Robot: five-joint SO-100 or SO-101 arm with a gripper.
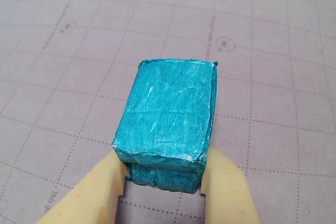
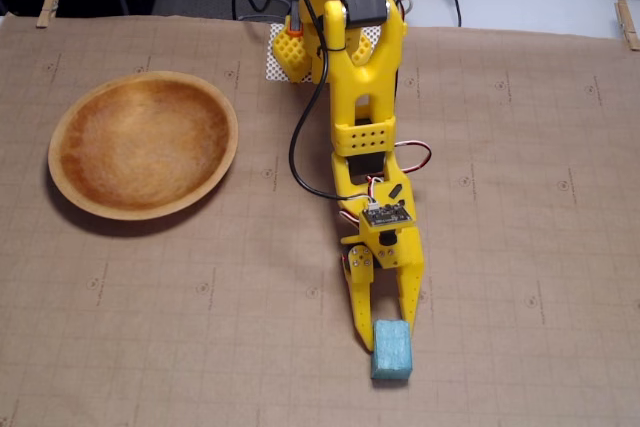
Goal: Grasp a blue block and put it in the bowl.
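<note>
The blue block [image 1: 168, 119] is sitting on the worktop [image 2: 520, 247] near the front edge of the fixed view, its near end lying between the two yellow fingers. The claw [image 1: 164, 177] is pressing on the block's lower sides in the wrist view, so it reads as clenched on it. Judgement: the grasp step is finishing; next comes a lift, then a swing up and left in the fixed view to the wooden bowl [image 2: 215, 162], well apart and holding nothing. A gridded brown mat is covering the worktop; cables [image 2: 300, 147] are trailing behind the arm.
</note>
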